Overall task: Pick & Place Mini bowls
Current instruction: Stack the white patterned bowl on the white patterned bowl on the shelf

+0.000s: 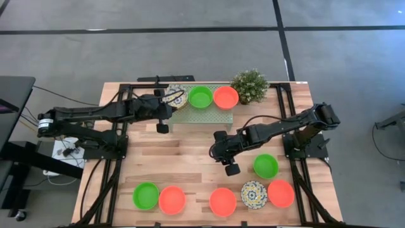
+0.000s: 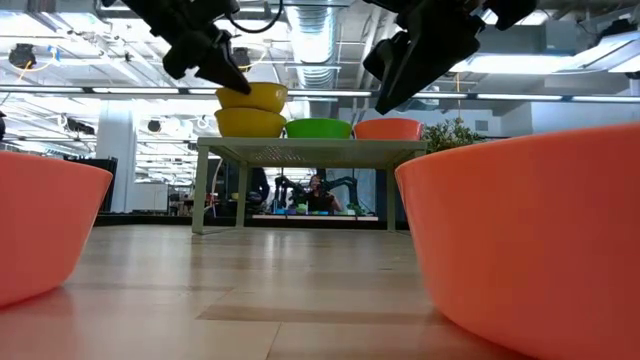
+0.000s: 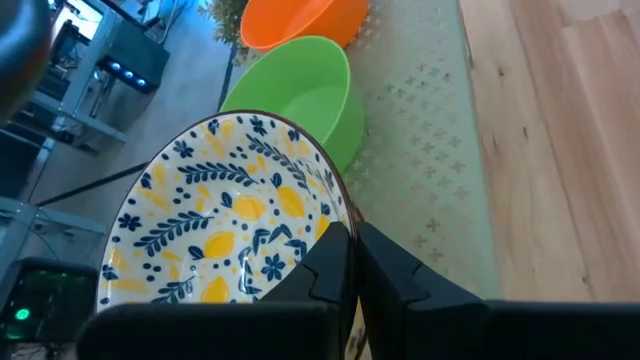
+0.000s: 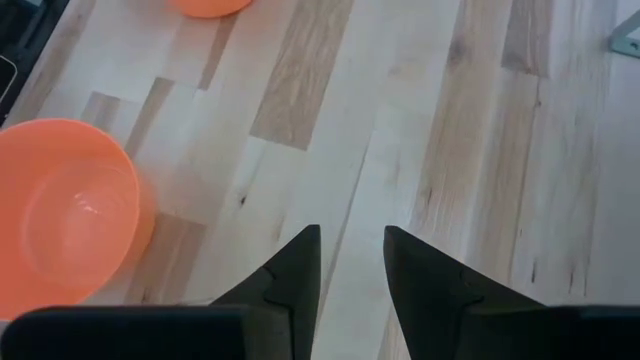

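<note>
My left gripper (image 3: 352,245) is shut on a white mini bowl with a blue-and-yellow pattern (image 3: 215,220), at the left end of a pale green raised stand (image 1: 190,115) at the table's far side. In the low view this bowl (image 2: 250,97) is just over another yellow-sided bowl (image 2: 249,122) that rests on the stand. A green bowl (image 1: 200,97) and a red-orange bowl (image 1: 226,97) stand beside them. My right gripper (image 1: 230,166) hangs open over the table's middle, nothing between its fingers (image 4: 300,265). My left gripper pinches the patterned bowl's rim (image 3: 338,222) on the side toward the table's front, one finger inside the bowl and one outside. The fingers come slanting down from the left. The bowl is right above the lower bowl; I cannot tell whether they touch.
Near the front edge stand a green bowl (image 1: 145,196), two red-orange bowls (image 1: 171,200) (image 1: 222,201), a patterned bowl (image 1: 254,194) and another red-orange one (image 1: 280,193). A green bowl (image 1: 266,166) sits just right of my right gripper. A potted plant (image 1: 250,85) stands at the stand's right.
</note>
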Controlling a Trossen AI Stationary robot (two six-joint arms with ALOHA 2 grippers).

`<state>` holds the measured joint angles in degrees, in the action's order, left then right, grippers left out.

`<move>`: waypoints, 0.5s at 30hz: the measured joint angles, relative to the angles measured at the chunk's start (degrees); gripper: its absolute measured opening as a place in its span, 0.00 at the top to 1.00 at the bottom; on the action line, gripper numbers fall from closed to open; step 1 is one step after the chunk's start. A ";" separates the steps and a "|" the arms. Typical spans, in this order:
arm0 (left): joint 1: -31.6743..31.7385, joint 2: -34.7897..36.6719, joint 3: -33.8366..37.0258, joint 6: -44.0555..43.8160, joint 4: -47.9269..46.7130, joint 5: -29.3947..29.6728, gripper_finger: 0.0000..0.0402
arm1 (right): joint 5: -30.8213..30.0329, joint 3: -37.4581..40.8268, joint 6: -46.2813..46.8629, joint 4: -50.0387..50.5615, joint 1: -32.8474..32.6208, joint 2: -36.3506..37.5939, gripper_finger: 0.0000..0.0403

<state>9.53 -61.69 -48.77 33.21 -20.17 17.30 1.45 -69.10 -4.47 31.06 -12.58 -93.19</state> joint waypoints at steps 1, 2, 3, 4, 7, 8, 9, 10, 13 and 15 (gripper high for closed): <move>-0.02 0.02 0.00 -0.13 -0.06 -0.02 0.97 | 0.00 0.00 0.00 0.01 0.00 0.00 0.73; -0.03 0.17 0.00 -0.33 -0.18 -0.05 0.96 | 0.00 0.00 0.00 -0.01 0.00 0.00 0.73; -0.03 0.36 0.00 -0.48 -0.44 -0.09 0.96 | 0.00 0.00 0.00 -0.01 0.00 0.00 0.73; -0.03 0.53 -0.02 -0.54 -0.65 -0.11 0.96 | 0.00 0.00 0.00 -0.03 0.00 0.00 0.73; -0.03 0.55 -0.04 -0.65 -1.82 -0.05 0.96 | 0.00 0.00 -0.02 -0.09 0.00 0.00 0.73; -0.03 0.55 -0.04 -0.65 -2.12 -0.03 0.96 | 0.00 0.00 -0.11 -0.08 0.00 0.00 0.73; 0.05 0.55 -0.04 -0.66 -2.10 -0.04 0.96 | 0.00 0.00 -0.12 -0.09 0.00 0.00 0.73; 0.27 0.55 -0.04 -0.66 -2.07 -0.11 0.96 | 0.00 0.00 -0.13 -0.11 0.00 0.00 0.73; 1.28 0.55 -0.04 -0.67 -2.11 -0.15 0.96 | 0.00 0.00 -0.12 -0.16 0.00 0.00 0.73; 2.48 0.55 -0.04 -0.67 -2.09 -0.66 0.96 | 0.00 0.00 -0.11 -0.16 0.00 0.00 0.73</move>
<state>12.01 -61.14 -48.82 32.53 -22.26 16.64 1.45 -69.10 -4.58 30.89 -12.58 -93.19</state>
